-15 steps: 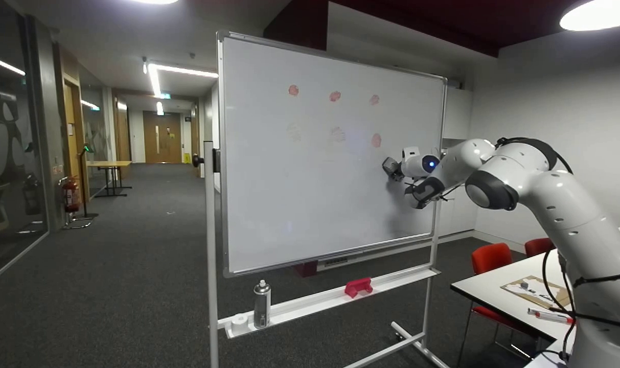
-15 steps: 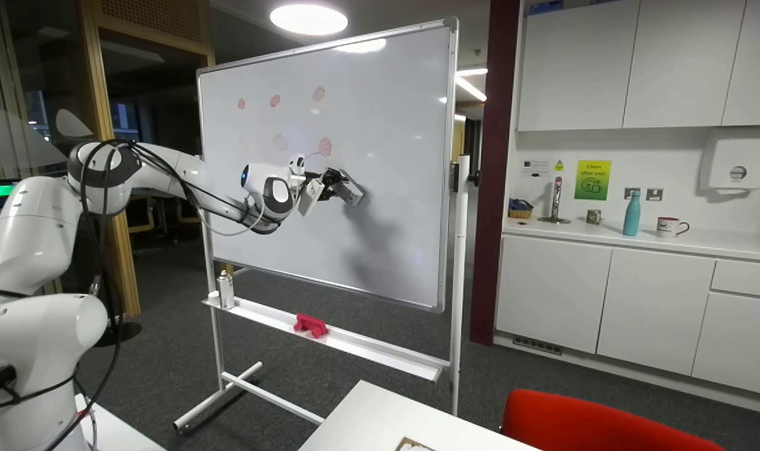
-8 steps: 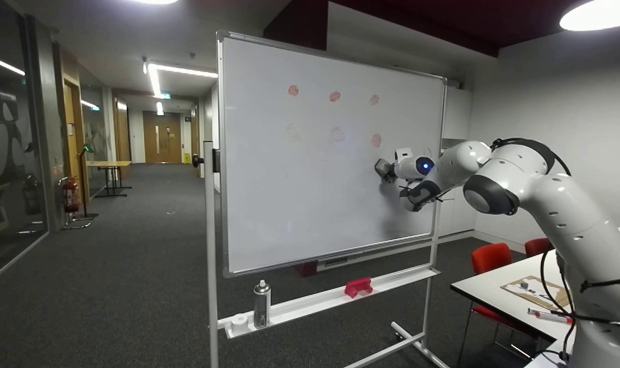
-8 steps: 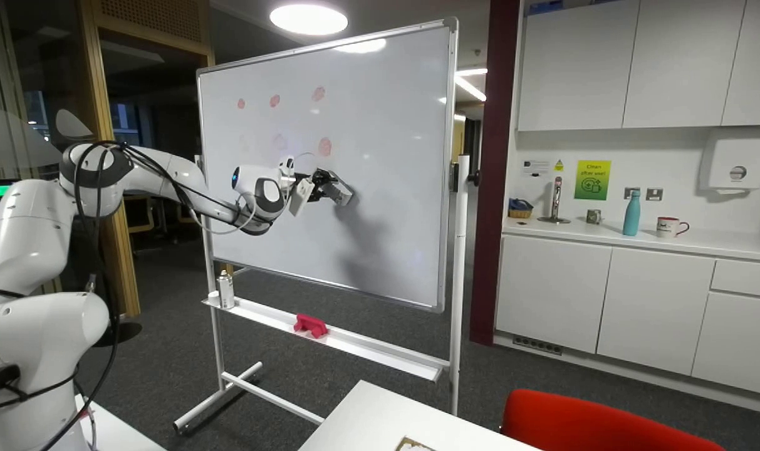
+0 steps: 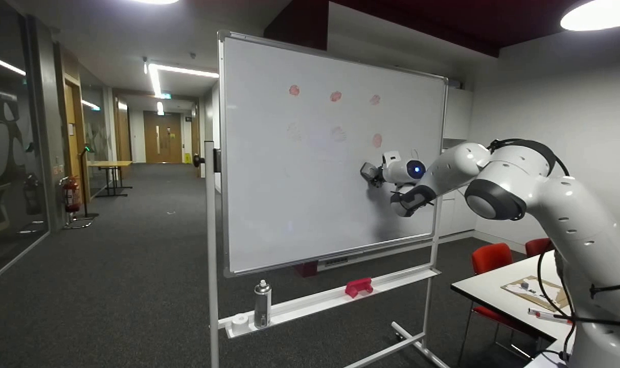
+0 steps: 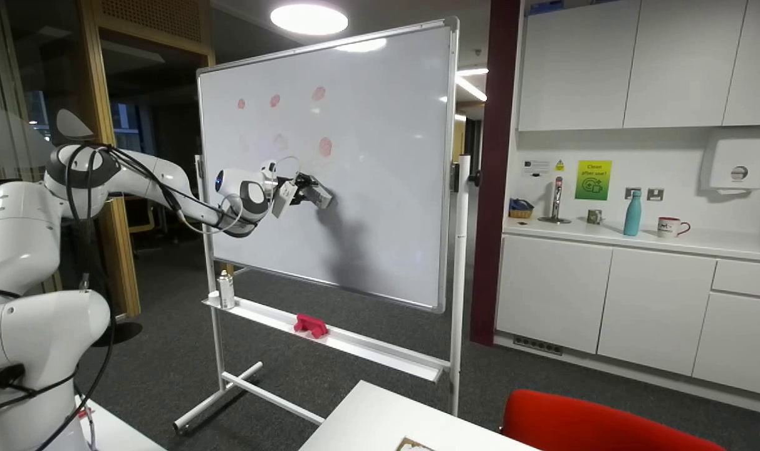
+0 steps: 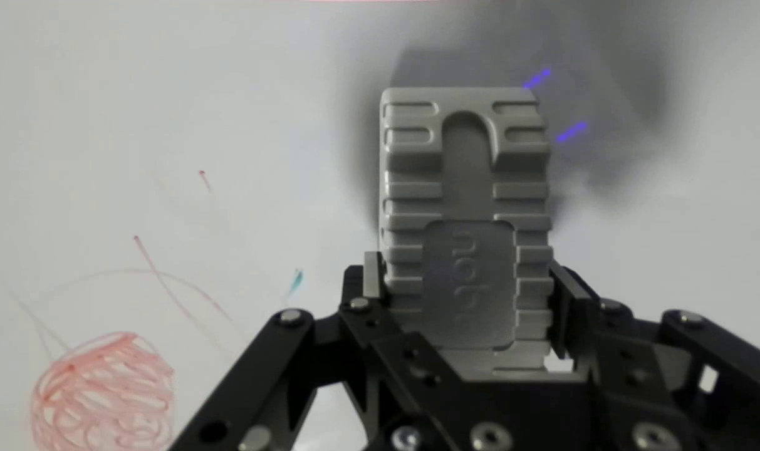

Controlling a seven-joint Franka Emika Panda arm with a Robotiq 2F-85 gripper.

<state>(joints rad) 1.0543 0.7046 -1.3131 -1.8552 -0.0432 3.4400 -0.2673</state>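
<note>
While the black jaws stand drawn in against its two long sides, a grey eraser [image 7: 467,232] sits pinched between them, its ridged back and sideways moulded lettering facing the wrist camera. It is tilted before the whiteboard [image 5: 299,204], near enough to throw a dark shadow [image 6: 346,250]; whether it touches the surface cannot be told. Around it in the wrist view lie two short violet streaks [image 7: 571,131] to the right, a small teal mark [image 7: 296,280] to the left, a thin red line [image 7: 166,287], and a scribbled red patch [image 7: 104,394] at lower left. Both exterior views show an upper row of three red spots [image 5: 336,96]; below these are two faint smudges [image 5: 339,134] and one stronger spot [image 5: 377,140] just above the eraser. Under the whiteboard runs a white ledge [image 5: 310,306] with a red bracket-like piece [image 5: 359,285], a spray can [image 5: 262,306] and a white roll [image 5: 239,323]. In an exterior view, a white counter [image 5: 486,283] carries a brown sheet [image 5: 532,294] and a red-and-white pen [image 5: 545,315], near a red chair [image 5: 491,258]. Farther off, a kitchen counter [image 6: 743,245] bears a turquoise bottle [image 6: 632,216], a mug [image 6: 666,227] and a tap [image 6: 557,207]. Far back stand wooden doors [image 5: 162,137].
</note>
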